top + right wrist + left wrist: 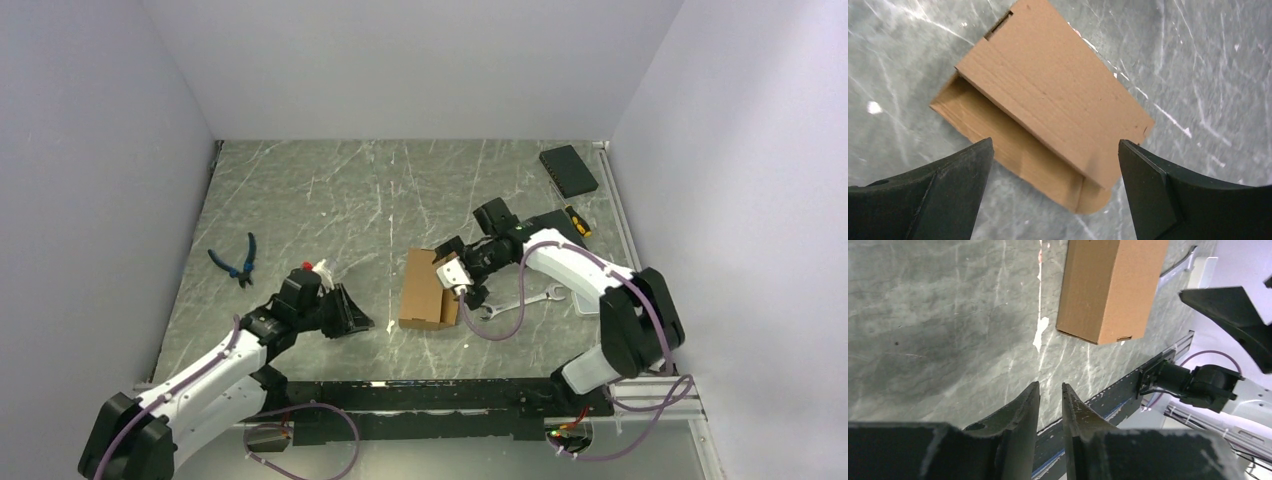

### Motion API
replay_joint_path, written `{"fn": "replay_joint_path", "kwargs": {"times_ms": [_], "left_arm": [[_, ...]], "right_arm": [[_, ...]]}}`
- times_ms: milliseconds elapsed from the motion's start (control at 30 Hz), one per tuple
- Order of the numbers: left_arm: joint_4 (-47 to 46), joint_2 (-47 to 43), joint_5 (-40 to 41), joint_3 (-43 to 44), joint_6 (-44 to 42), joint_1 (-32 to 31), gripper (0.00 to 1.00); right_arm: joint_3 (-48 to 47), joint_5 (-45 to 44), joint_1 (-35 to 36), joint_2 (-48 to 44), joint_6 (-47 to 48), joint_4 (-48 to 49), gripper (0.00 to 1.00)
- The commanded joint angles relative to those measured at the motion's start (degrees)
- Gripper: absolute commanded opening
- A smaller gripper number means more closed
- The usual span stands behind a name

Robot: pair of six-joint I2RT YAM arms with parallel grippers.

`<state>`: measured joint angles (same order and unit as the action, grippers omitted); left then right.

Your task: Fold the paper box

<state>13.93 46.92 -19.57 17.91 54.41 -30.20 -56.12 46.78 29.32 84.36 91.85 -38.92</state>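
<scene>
The paper box (pixel 423 291) is plain brown cardboard, lying on the table as a small oblong box. In the right wrist view the paper box (pixel 1048 102) shows a flat top panel, a lower side panel and a rounded tab poking out at its near end. My right gripper (pixel 463 280) hovers over the box's right edge. In its own view the right gripper (pixel 1055 147) is wide open, holding nothing. My left gripper (pixel 355 318) sits left of the box, apart from it. Seen from its wrist, the left gripper (pixel 1050 386) has a narrow gap and holds nothing, with the box (pixel 1110 287) ahead of it.
Blue-handled pliers (pixel 238 260) lie at the left. A wrench (pixel 522 300) lies just right of the box. A black flat pad (pixel 568 168) and a small yellow-and-black item (pixel 578 221) sit at the back right. White walls enclose the table on three sides.
</scene>
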Motion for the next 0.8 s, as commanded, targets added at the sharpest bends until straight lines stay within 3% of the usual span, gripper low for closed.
{"fn": "replay_joint_path", "kwargs": {"times_ms": [0,133,367,533,767], "left_arm": [[-8.63,1.14,-3.64,-1.75,3.42,-0.13,0.28],[-16.92,5.92,-6.98,-4.22,5.56,-0.5,0.27],[-17.09,10.37,-5.83,-3.15,4.39,-1.62,0.26],[-10.12,7.97,-2.47,-1.8,3.44,-1.58,0.26],[5.86,-3.43,7.21,1.91,3.33,-1.58,0.26]], "right_arm": [[-4.23,-1.66,1.72,4.17,14.39,-0.26,0.99],[-3.82,-6.17,4.27,7.37,12.57,4.49,0.96],[0.13,-8.64,7.26,8.47,4.32,14.72,0.9],[2.06,-10.27,9.23,8.24,-3.23,18.87,0.8],[3.61,-15.71,12.23,8.49,-17.04,25.29,0.6]]}}
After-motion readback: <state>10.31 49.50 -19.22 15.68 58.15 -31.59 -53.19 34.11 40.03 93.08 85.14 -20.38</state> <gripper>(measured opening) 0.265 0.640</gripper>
